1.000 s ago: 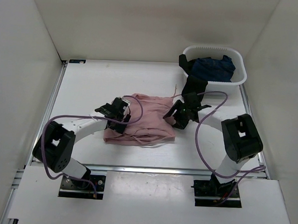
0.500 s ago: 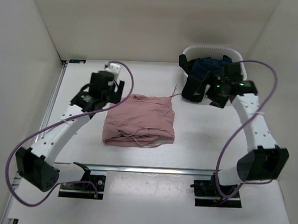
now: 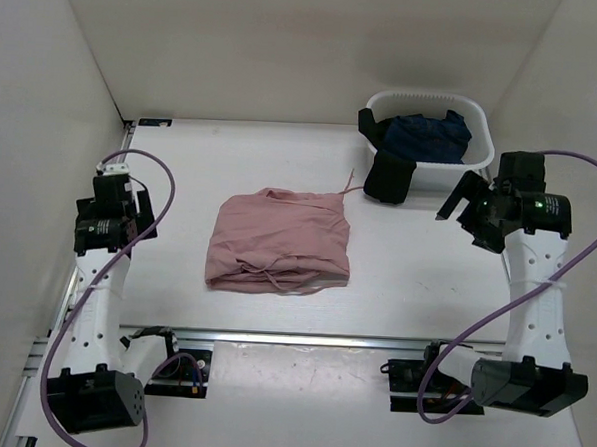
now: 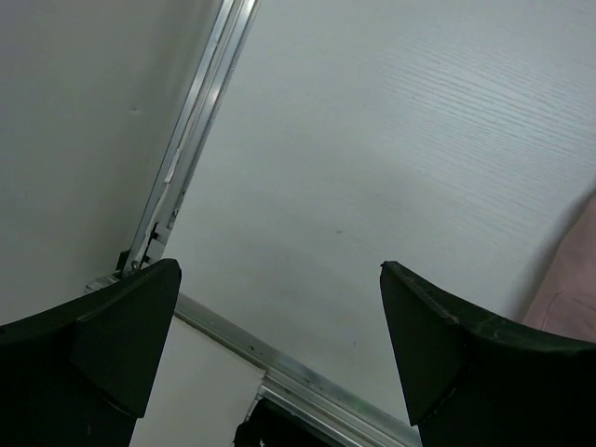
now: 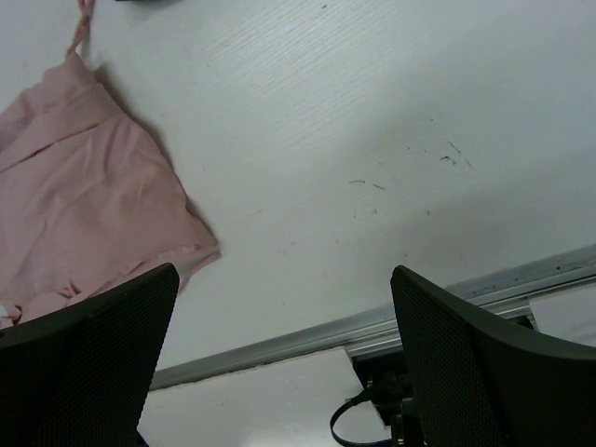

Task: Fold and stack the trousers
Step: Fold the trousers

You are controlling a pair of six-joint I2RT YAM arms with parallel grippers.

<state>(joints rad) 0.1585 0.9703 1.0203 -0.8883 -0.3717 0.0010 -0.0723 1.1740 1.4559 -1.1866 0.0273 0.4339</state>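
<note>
On the white bench the trousers lie folded at centre, my left fingers at nine o'clock and right fingers at three spread empty, so I judge folding done, stacking maybe left.

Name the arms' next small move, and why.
Probably lower both arms to rest and end: the trousers lie folded in a compact bundle, with a drawstring trailing off the far corner, and the left gripper and right gripper are open, empty and clear of the cloth.

High overhead; wrist views down onto table
</note>
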